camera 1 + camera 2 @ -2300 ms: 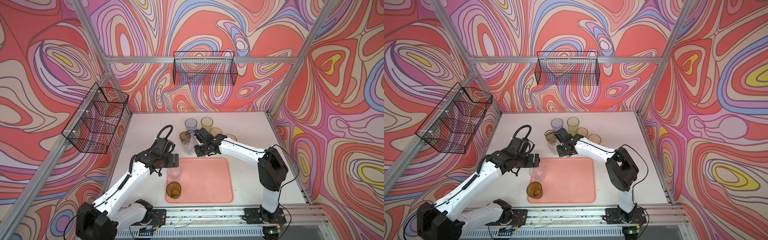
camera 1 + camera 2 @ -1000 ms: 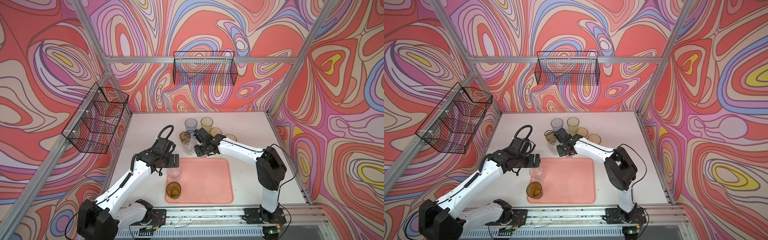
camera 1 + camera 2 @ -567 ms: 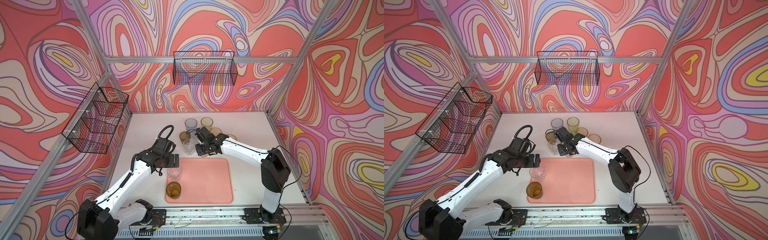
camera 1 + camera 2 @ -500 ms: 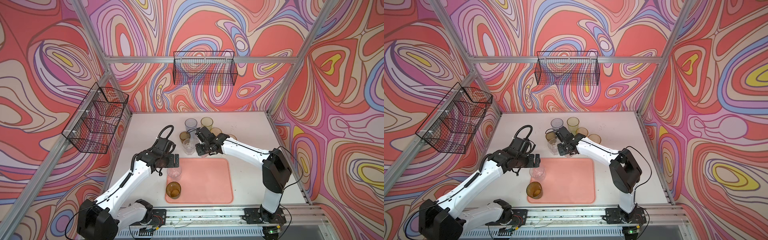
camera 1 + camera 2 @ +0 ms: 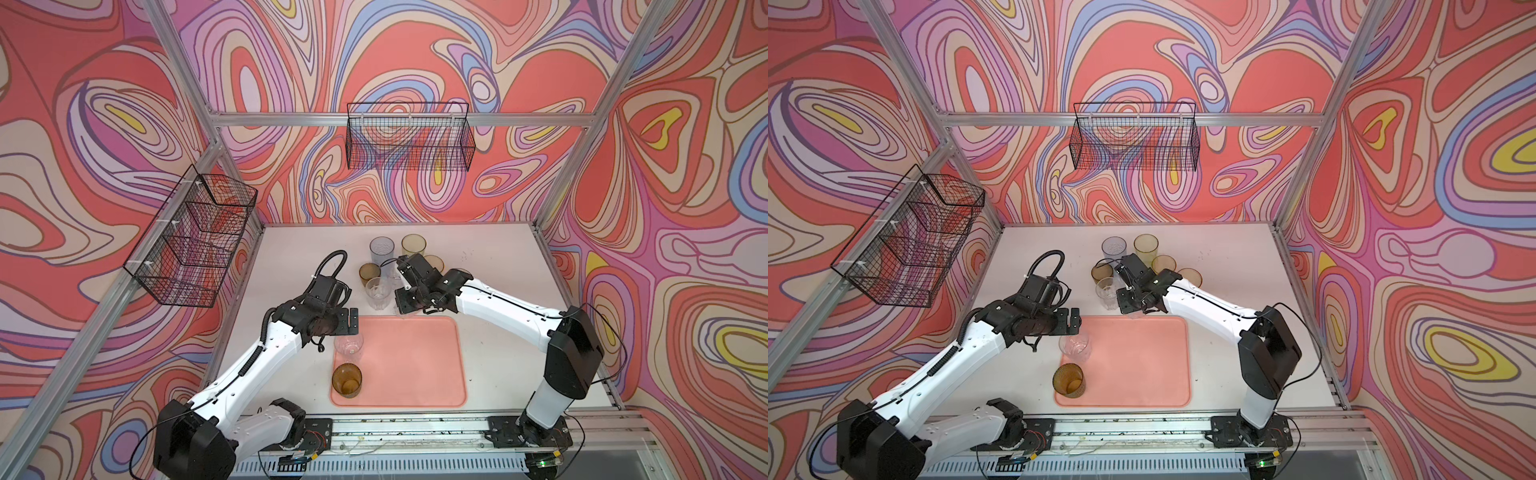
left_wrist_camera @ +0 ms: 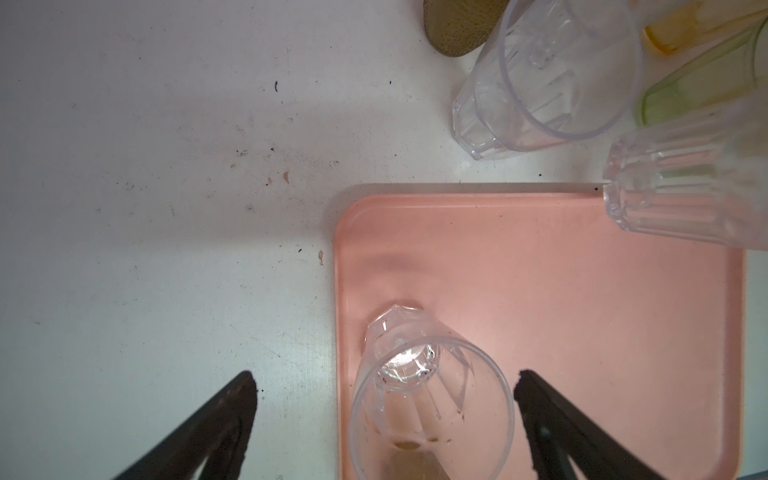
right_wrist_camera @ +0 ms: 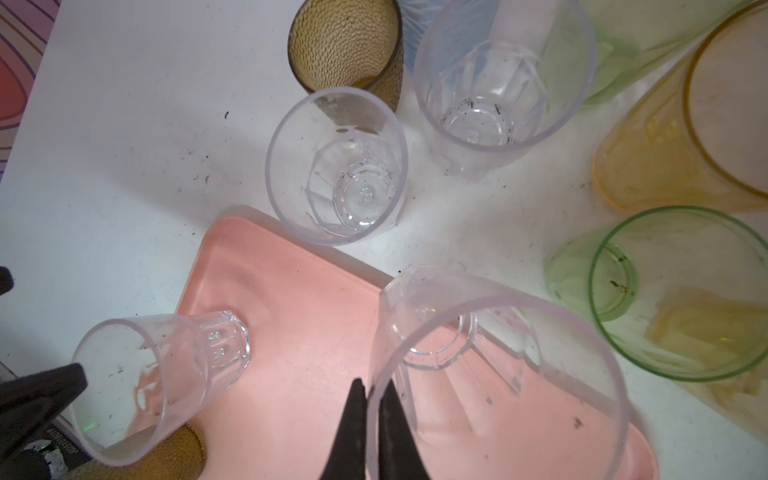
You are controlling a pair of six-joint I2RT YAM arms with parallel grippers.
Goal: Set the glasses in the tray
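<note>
The salmon-pink tray (image 5: pixel 415 365) lies at the table's front middle. On its left part stand a clear faceted glass (image 5: pixel 348 347) and a brown glass (image 5: pixel 347 380). My left gripper (image 6: pixel 385 377) hangs open above that clear glass (image 6: pixel 432 399), with one finger on each side and neither touching it. My right gripper (image 7: pixel 372 384) is shut on the rim of another clear glass (image 7: pixel 498 374). That glass is at the tray's far edge (image 6: pixel 685 199). Behind the tray stand several more glasses: clear (image 7: pixel 336 166), brown (image 7: pixel 345 45), green (image 7: pixel 681 291), orange (image 7: pixel 685 137) and pale blue (image 5: pixel 381 249).
A black wire basket (image 5: pixel 409 141) hangs on the back wall and another (image 5: pixel 195 241) on the left wall. Aluminium frame posts run along the table's sides. The right half of the tray (image 5: pixel 1154 365) is bare.
The right arm's elbow has swung out to the right and its gripper has closed on the clear glass at the tray's far edge. The left arm has not moved.
</note>
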